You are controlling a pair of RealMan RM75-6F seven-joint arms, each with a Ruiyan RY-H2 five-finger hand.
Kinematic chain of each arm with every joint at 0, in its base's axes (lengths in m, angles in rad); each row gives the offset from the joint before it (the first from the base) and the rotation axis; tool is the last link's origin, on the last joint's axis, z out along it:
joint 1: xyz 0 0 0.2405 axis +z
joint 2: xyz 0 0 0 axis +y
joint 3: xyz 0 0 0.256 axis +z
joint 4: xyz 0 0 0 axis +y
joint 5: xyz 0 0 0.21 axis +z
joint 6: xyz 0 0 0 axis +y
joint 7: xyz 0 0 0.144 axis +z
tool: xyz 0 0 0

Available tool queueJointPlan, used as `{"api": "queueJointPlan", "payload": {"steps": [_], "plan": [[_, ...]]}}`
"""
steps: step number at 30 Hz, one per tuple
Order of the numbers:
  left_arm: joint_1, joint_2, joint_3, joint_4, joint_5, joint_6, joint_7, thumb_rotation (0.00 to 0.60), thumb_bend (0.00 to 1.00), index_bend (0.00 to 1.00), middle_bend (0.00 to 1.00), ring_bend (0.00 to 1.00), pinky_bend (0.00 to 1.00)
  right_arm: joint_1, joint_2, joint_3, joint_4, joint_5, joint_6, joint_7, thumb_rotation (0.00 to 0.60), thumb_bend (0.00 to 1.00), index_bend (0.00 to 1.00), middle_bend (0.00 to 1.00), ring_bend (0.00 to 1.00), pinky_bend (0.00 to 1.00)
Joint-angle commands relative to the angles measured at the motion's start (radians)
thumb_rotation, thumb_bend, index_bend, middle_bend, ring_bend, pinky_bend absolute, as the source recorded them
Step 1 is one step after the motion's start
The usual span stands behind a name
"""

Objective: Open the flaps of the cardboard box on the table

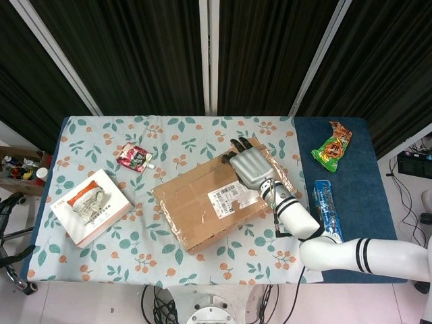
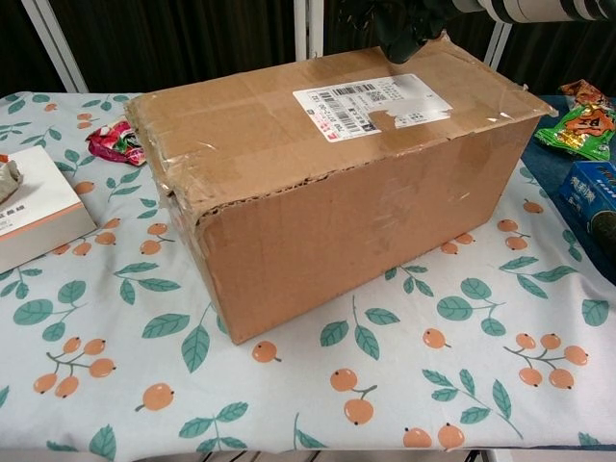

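Dark curtains back a table [image 1: 81, 131] draped in leaf-and-fruit print cloth, at whose middle the taped cardboard box [image 1: 216, 196] sits flaps closed, while the right hand [image 1: 248, 162] lies over its far top edge, fingers [image 2: 399, 38] together and bent down, holding nothing; the left hand just shows at the left edge.

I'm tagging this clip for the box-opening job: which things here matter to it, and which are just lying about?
Part of the job:
cardboard box, flaps still shut
right hand, over the box's far top edge

Just lying about:
white carton
red pouch
green snack bag
blue packet
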Motion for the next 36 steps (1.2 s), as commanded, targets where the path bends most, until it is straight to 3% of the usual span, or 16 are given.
{"api": "queueJointPlan", "payload": {"steps": [1, 4, 10, 18, 23, 29, 32, 36], "plan": [[0.002, -0.001, 0.001, 0.001, 0.0, 0.001, -0.001, 0.562, 0.03, 0.07, 0.12, 0.09, 0.2, -0.012, 0.01, -0.002, -0.008, -0.027, 0.01, 0.027, 0.6, 1.0, 0.4, 0.41, 0.0, 0.0], [0.003, 0.001, 0.001, 0.0, 0.001, 0.003, 0.002, 0.563, 0.03, 0.07, 0.12, 0.09, 0.2, -0.024, 0.037, 0.003, -0.035, -0.053, 0.023, 0.049, 0.6, 1.0, 0.41, 0.42, 0.0, 0.0], [0.002, 0.007, -0.001, -0.01, 0.001, 0.001, 0.009, 0.563, 0.03, 0.07, 0.12, 0.09, 0.2, -0.082, 0.176, 0.015, -0.193, -0.136, 0.066, 0.103, 0.6, 1.0, 0.4, 0.44, 0.0, 0.0], [-0.007, 0.002, 0.001, -0.024, 0.014, -0.009, 0.028, 0.561, 0.03, 0.07, 0.12, 0.09, 0.2, -0.244, 0.44, 0.002, -0.429, -0.332, 0.126, 0.225, 0.6, 1.0, 0.4, 0.44, 0.0, 0.0], [-0.014, 0.003, 0.001, -0.04, 0.02, -0.017, 0.049, 0.562, 0.03, 0.07, 0.12, 0.09, 0.2, -0.382, 0.624, -0.044, -0.532, -0.509, 0.091, 0.396, 0.6, 1.0, 0.37, 0.44, 0.0, 0.0], [-0.023, 0.006, 0.002, -0.061, 0.027, -0.027, 0.074, 0.563, 0.03, 0.07, 0.12, 0.09, 0.2, -0.569, 0.751, -0.129, -0.516, -0.852, 0.136, 0.625, 0.6, 1.0, 0.32, 0.45, 0.0, 0.0], [-0.024, 0.008, 0.002, -0.069, 0.026, -0.03, 0.083, 0.564, 0.03, 0.07, 0.12, 0.09, 0.2, -0.66, 0.786, -0.179, -0.48, -1.021, 0.22, 0.743, 0.6, 1.0, 0.3, 0.45, 0.0, 0.0], [-0.027, 0.015, 0.002, -0.079, 0.024, -0.037, 0.092, 0.564, 0.03, 0.07, 0.12, 0.09, 0.2, -0.745, 0.811, -0.217, -0.41, -1.167, 0.354, 0.868, 0.6, 1.0, 0.29, 0.44, 0.0, 0.0]]}}
